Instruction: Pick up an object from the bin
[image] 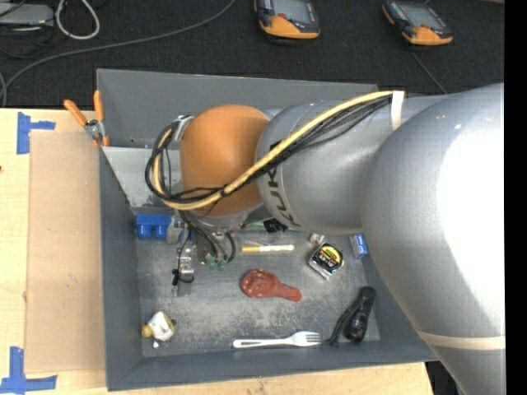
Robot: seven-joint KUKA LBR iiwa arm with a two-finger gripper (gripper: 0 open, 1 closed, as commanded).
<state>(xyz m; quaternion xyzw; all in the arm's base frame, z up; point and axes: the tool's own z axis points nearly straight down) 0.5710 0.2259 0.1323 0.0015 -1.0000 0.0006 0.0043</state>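
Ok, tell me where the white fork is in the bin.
The white fork lies flat by the lower wall of the bin in the camera view, below the red paddle-shaped thing and left of the black tool.

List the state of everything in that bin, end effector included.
end effector: low over the left floor, near the blue block.
blue block: resting near the left wall.
white fork: flat, tines pointing right.
red spoon: flat, lying alone.
tape measure: lying flat.
black tool: flat, near right corner.
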